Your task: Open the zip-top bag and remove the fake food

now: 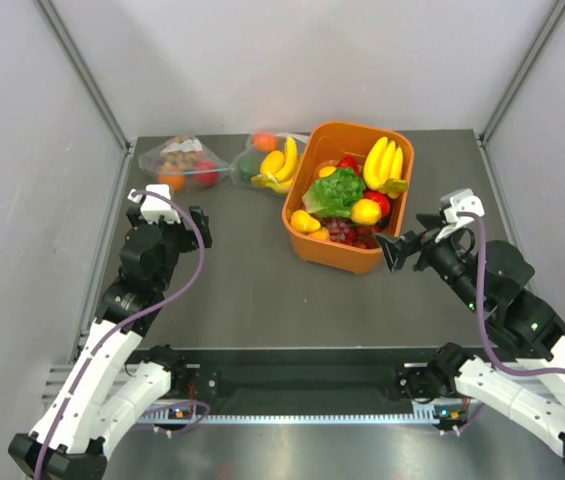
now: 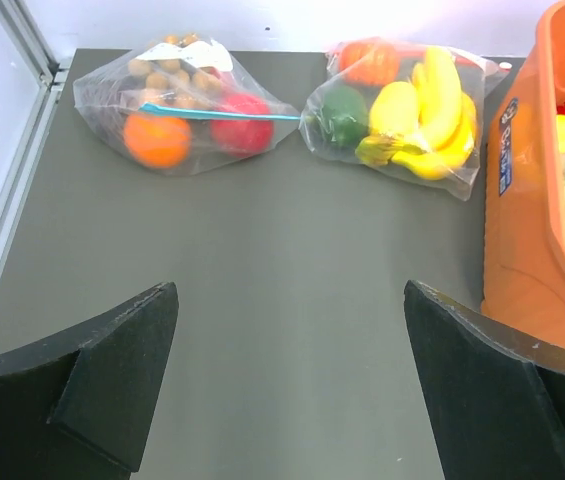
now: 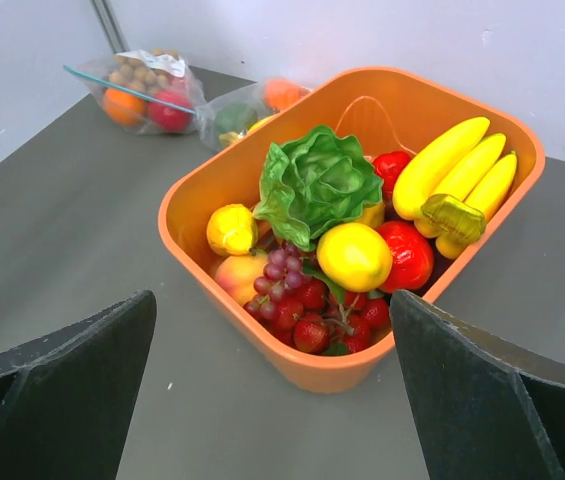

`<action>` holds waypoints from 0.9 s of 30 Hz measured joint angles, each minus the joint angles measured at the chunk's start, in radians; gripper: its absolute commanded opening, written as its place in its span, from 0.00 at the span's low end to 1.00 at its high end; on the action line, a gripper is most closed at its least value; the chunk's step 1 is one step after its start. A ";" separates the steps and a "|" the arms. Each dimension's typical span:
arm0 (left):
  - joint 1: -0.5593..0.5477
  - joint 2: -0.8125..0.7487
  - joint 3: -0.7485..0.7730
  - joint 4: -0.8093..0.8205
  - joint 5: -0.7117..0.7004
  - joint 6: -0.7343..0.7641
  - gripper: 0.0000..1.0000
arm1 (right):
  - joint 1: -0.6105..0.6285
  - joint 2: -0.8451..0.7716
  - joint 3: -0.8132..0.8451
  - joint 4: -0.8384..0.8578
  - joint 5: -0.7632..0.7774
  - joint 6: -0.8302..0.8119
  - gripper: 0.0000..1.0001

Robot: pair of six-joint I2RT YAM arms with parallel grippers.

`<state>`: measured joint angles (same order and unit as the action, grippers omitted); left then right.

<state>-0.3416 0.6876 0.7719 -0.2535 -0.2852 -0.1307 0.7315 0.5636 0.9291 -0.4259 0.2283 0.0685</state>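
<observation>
The zip-top bag (image 1: pixel 182 162) lies flat at the table's back left, with a teal zip strip across it. It also shows in the left wrist view (image 2: pixel 182 105) and the right wrist view (image 3: pixel 147 90). Inside it is the fake food: an orange (image 2: pixel 157 138), a red apple (image 2: pixel 242 125) and a bunch of small round tan-brown fruit. My left gripper (image 1: pixel 190 222) (image 2: pixel 288 290) is open and empty, above the table well short of the bag. My right gripper (image 1: pixel 407 240) (image 3: pixel 272 300) is open and empty, just in front of the orange bin.
A second clear bag (image 1: pixel 270 160) (image 2: pixel 407 115) with yellow bananas lies right of the zip-top bag. An orange bin (image 1: pixel 297 192) (image 3: pixel 192 200) full of plastic fruit and lettuce stands at centre right. White walls enclose the table on three sides.
</observation>
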 measured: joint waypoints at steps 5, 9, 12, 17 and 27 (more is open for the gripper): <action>0.000 0.004 0.000 0.000 -0.027 0.000 0.99 | 0.000 0.000 0.000 -0.003 0.003 0.000 1.00; 0.000 0.016 0.000 0.000 -0.060 -0.005 0.99 | 0.000 0.000 0.000 -0.003 0.004 0.000 1.00; 0.000 0.058 0.000 0.000 -0.077 -0.015 0.99 | 0.000 -0.001 0.000 -0.003 0.003 0.003 1.00; 0.014 0.218 0.028 0.003 -0.117 -0.058 0.99 | 0.000 -0.015 -0.035 0.005 -0.004 0.013 1.00; 0.189 0.648 0.179 0.105 -0.100 -0.249 0.99 | 0.000 -0.053 -0.122 0.035 -0.063 0.023 1.00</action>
<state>-0.1528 1.3354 0.9512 -0.1486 -0.3855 -0.3801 0.7315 0.5110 0.8074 -0.3904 0.1650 0.0910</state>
